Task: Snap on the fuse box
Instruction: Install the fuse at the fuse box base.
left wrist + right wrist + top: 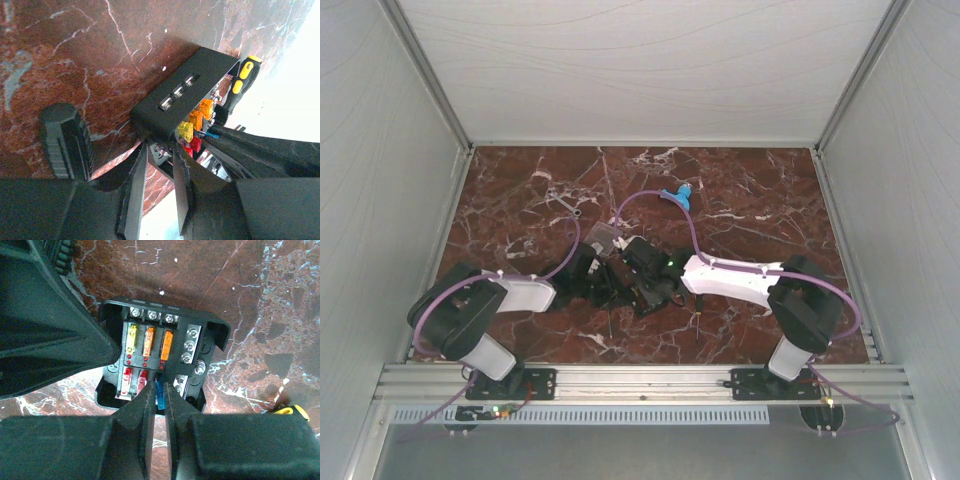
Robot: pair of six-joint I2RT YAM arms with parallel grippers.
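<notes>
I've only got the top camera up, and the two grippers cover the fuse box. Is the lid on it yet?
Observer: No. The right wrist view shows the fuse box open, with its fuses bare.
Operator: What's the right gripper doing?
Observer: Between the fingertips of the right gripper stands a blue fuse, at the lower row. I can't tell whether they grip it.
Operator: And the left one?
Observer: The left gripper has its fingers closed on one wall of the box.
</notes>
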